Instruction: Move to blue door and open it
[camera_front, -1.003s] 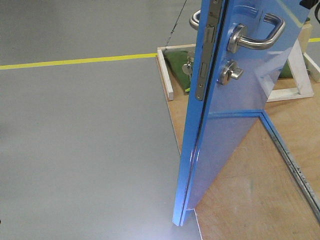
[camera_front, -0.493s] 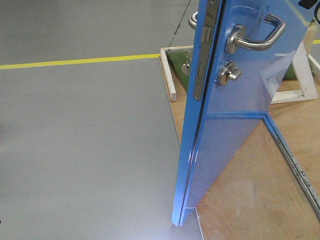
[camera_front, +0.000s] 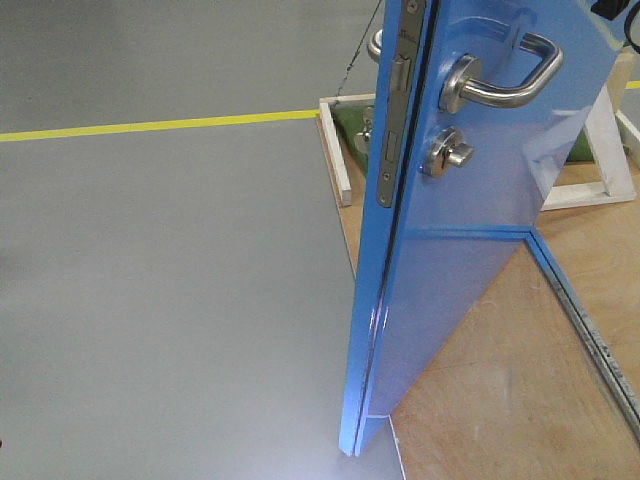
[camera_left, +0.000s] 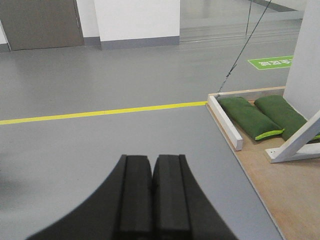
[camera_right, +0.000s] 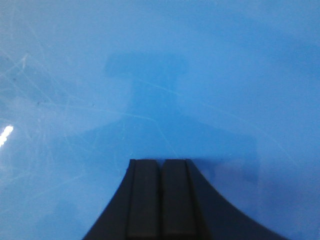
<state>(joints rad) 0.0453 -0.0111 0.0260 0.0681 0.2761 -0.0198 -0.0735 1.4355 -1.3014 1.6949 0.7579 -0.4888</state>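
Grey shop floor (camera_front: 170, 300) w/ a yellow line (camera_front: 150, 125) running across it; plywood base (camera_front: 500, 380) sits on the right in the front view. Blue door (camera_front: 470, 270) stands on that base, seen nearly edge-on, leaning out at an angle from the blue frame bar (camera_front: 585, 310) on the plywood. Its bottom corner sits right at the base's edge by the grey floor. Silver lever handle (camera_front: 505, 85) is up top on the door face, thumb-turn (camera_front: 447, 152) just below it, and the steel latch plate (camera_front: 397, 110) runs along the door edge. A 2nd handle end pokes out on the far side.

White wood frame (camera_front: 335, 150) lies behind the door. Green sandbags (camera_left: 250, 117) lie inside it, side by side, per the left wrist view. A thin dark cable (camera_left: 240, 50) slants up from the frame corner.

Left gripper (camera_left: 151, 165): fingers (camera_left: 135, 195) pressed together, nothing btwn them, over bare grey floor, well apart from the door.

Right gripper (camera_right: 160, 167): fingers (camera_right: 145, 200) also together, nothing held, pointed straight at the glossy blue panel, which fills that whole view. Gripper's reflection shows in the panel. Can't tell if the tips touch it.
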